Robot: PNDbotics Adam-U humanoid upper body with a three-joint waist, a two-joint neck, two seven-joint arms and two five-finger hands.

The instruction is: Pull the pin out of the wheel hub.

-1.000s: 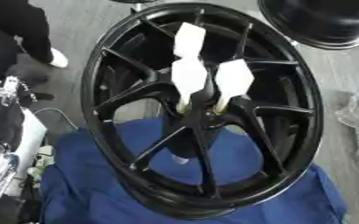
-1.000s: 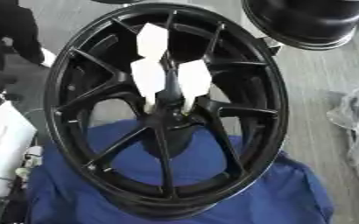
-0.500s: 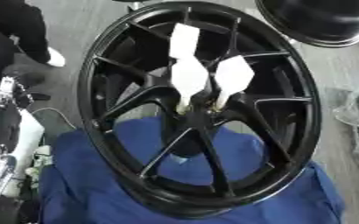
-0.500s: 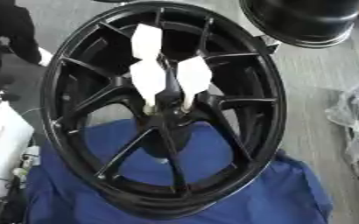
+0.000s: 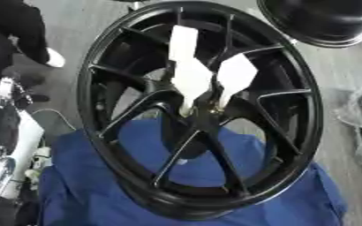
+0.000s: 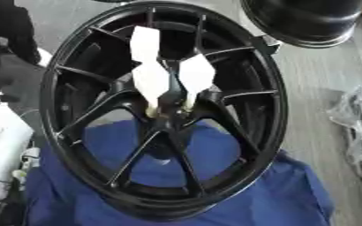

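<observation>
One black wheel hub [image 5: 292,106]; perhaps three white tags [image 5: 192,79]; one blue cloth [image 5: 99,194]

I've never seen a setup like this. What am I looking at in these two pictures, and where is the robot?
Both pictures come from a stereo camera in a humanoid robot's head, looking down: one from its left eye, one from its right, so they nearly match. In the middle stands a large black wheel with thin spokes, resting on a blue cloth. White tags stick up from pins at the wheel hub; the job is to pull one out. Only the robot's left hand appears, at the far left edge, and nothing is held. A second black wheel lies at the upper right.
</observation>
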